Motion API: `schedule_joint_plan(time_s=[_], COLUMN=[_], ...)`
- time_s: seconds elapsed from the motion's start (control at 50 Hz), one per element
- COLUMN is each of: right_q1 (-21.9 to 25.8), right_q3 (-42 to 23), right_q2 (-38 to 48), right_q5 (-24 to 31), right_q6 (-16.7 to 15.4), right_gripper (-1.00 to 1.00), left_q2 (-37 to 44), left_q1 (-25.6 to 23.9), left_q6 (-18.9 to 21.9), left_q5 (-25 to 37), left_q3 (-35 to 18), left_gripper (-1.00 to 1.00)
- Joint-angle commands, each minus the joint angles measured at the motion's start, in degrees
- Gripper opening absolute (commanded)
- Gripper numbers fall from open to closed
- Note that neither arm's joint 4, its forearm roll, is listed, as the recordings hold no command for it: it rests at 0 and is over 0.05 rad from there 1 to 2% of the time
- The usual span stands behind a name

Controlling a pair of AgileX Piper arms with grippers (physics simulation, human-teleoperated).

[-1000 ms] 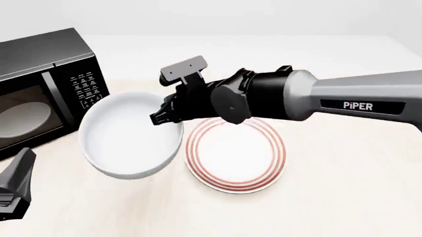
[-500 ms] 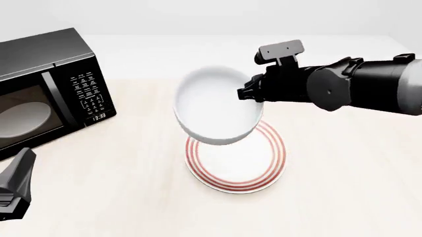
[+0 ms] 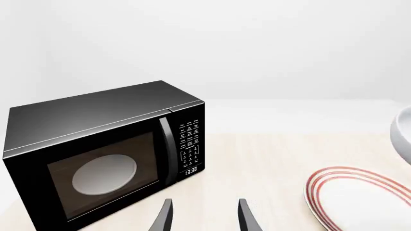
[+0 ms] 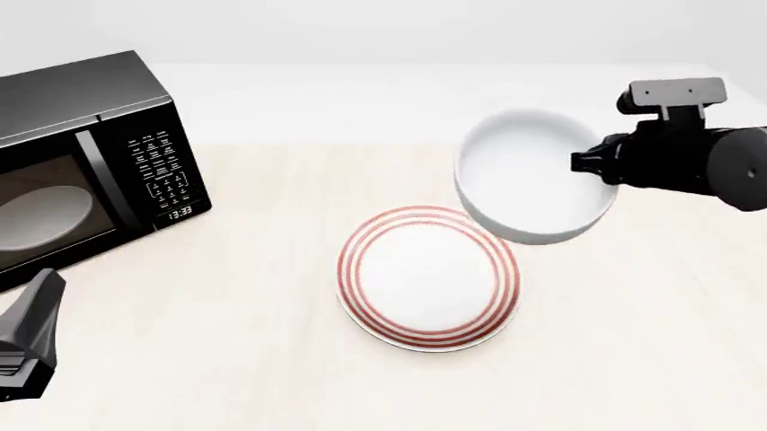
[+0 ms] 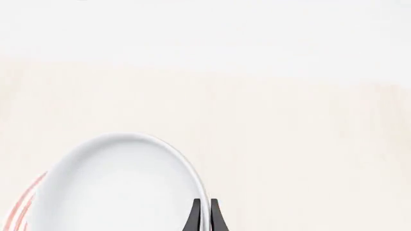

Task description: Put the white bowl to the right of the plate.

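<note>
The white bowl point(image 4: 527, 180) hangs in the air above the table, up and to the right of the plate point(image 4: 428, 277), overlapping the plate's upper right rim in the front view. My right gripper point(image 4: 590, 167) is shut on the bowl's right rim. In the right wrist view the fingers point(image 5: 194, 216) pinch the bowl point(image 5: 115, 187) rim, with a bit of the plate point(image 5: 26, 204) beyond it. The plate is flat, white, with red rings, and lies mid-table. My left gripper point(image 3: 204, 219) is open and empty, low at the table's front left; it also shows in the front view point(image 4: 27, 346).
A black microwave point(image 4: 78, 162) stands at the back left, with a white dish visible through its door; it also shows in the left wrist view point(image 3: 103, 154). The plate point(image 3: 356, 199) and a sliver of the bowl point(image 3: 403, 132) show at that view's edge.
My right gripper has carried the bowl from the plate's left, up over the plate, to its upper right. The left arm has not moved.
</note>
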Motion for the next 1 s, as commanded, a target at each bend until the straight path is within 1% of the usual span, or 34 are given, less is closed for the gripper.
schedule_joint_plan(time_s=[0.02, 0.06, 0.08, 0.14, 0.16, 0.18, 0.2, 0.22, 0.24, 0.26, 0.28, 0.32, 0.52, 0.62, 0.66, 0.84, 0.88, 0.92, 1.0], right_q1=[-8.84, -9.84, -10.98, -12.97, -13.15, -14.46, -15.45, -15.18, -16.20, -17.46, -17.19, -19.23, -22.73, -25.39, -25.85, -27.55, -28.38, -28.50, -28.84], right_q3=[3.71, 4.38, 4.70, 6.00, 6.21, 6.23, 6.49, 6.81, 6.85, 7.05, 7.39, 7.99, 10.12, 11.87, 12.57, 14.14, 14.44, 14.75, 15.19], right_q2=[-2.20, -2.77, -2.73, -2.74, -2.71, -2.27, -1.88, -1.96, -1.71, -1.24, -1.19, -0.68, 0.48, 2.71, 3.16, 5.16, 6.69, 7.64, 8.58], right_q5=[-1.01, -1.16, -1.40, -2.42, -2.65, -3.00, -3.48, -3.64, -3.88, -4.30, -4.54, -5.28, -7.25, -9.87, -10.66, -13.04, -14.35, -15.24, -16.23], right_q6=[-0.77, -0.62, 0.02, 0.08, -0.85, -1.78, 0.52, 0.32, -0.60, 0.12, -0.01, -0.26, -0.16, 0.26, 0.75, 0.40, 1.01, 0.56, 0.88], right_gripper=[-1.00, -1.00, -1.00, -1.00, -1.00, -1.00, -1.00, -1.00, -1.00, -1.00, -1.00, -1.00, -1.00, -1.00, -1.00, -1.00, -1.00, -1.00, -1.00], left_q2=[0.00, 0.00, 0.00, 0.00, 0.00, 0.00, 0.00, 0.00, 0.00, 0.00, 0.00, 0.00, 0.00, 0.00, 0.00, 0.00, 0.00, 0.00, 0.00], left_q1=[0.00, 0.00, 0.00, 0.00, 0.00, 0.00, 0.00, 0.00, 0.00, 0.00, 0.00, 0.00, 0.00, 0.00, 0.00, 0.00, 0.00, 0.00, 0.00], left_q6=[0.00, 0.00, 0.00, 0.00, 0.00, 0.00, 0.00, 0.00, 0.00, 0.00, 0.00, 0.00, 0.00, 0.00, 0.00, 0.00, 0.00, 0.00, 0.00], left_q5=[0.00, 0.00, 0.00, 0.00, 0.00, 0.00, 0.00, 0.00, 0.00, 0.00, 0.00, 0.00, 0.00, 0.00, 0.00, 0.00, 0.00, 0.00, 0.00], left_q3=[0.00, 0.00, 0.00, 0.00, 0.00, 0.00, 0.00, 0.00, 0.00, 0.00, 0.00, 0.00, 0.00, 0.00, 0.00, 0.00, 0.00, 0.00, 0.00], left_gripper=[1.00, 1.00, 1.00, 1.00, 1.00, 1.00, 1.00, 1.00, 1.00, 1.00, 1.00, 1.00, 1.00, 1.00, 1.00, 1.00, 1.00, 1.00, 1.00])
